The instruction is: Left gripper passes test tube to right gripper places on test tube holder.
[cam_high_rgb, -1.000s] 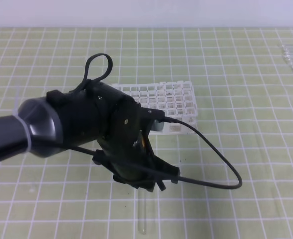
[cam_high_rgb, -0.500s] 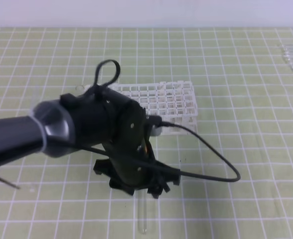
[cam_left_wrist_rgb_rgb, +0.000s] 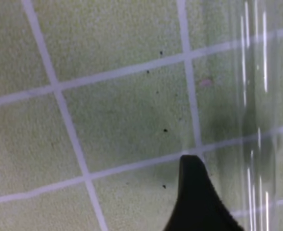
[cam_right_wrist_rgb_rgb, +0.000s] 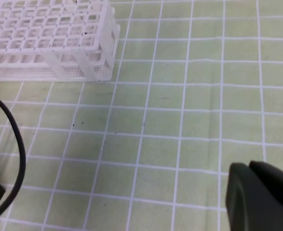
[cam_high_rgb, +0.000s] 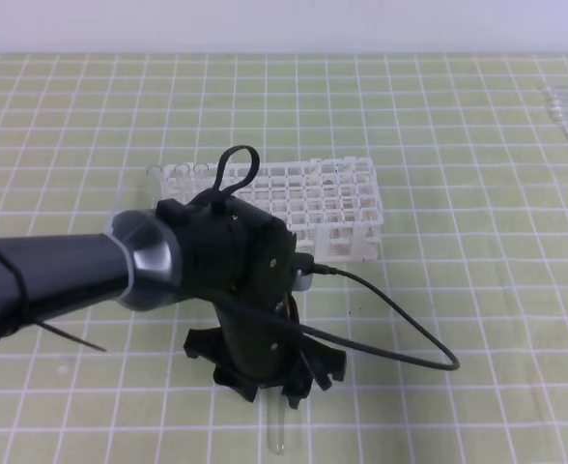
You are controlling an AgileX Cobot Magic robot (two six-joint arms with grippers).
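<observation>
The test tube [cam_high_rgb: 277, 432] lies on the green grid mat near the front edge, rounded end toward me, its upper part hidden under the left gripper [cam_high_rgb: 276, 391]. That black gripper points down over it. In the left wrist view the clear test tube [cam_left_wrist_rgb_rgb: 253, 120] runs between two spread black fingertips [cam_left_wrist_rgb_rgb: 194, 192], so the left gripper [cam_left_wrist_rgb_rgb: 242, 175] is open around it and not clamping it. The white test tube holder [cam_high_rgb: 313, 198] stands behind; it also appears as the test tube holder [cam_right_wrist_rgb_rgb: 50, 38] at top left. The right gripper [cam_right_wrist_rgb_rgb: 251, 192] is shut and empty.
A black cable [cam_high_rgb: 400, 324] loops from the left gripper out to the right over the mat. Clear tube rims [cam_high_rgb: 163, 172] show at the holder's left end. More clear glassware [cam_high_rgb: 566, 106] lies at the far right edge.
The left gripper has shifted right and sunk lower over the lying tube, uncovering more of the holder. The tube has not moved.
</observation>
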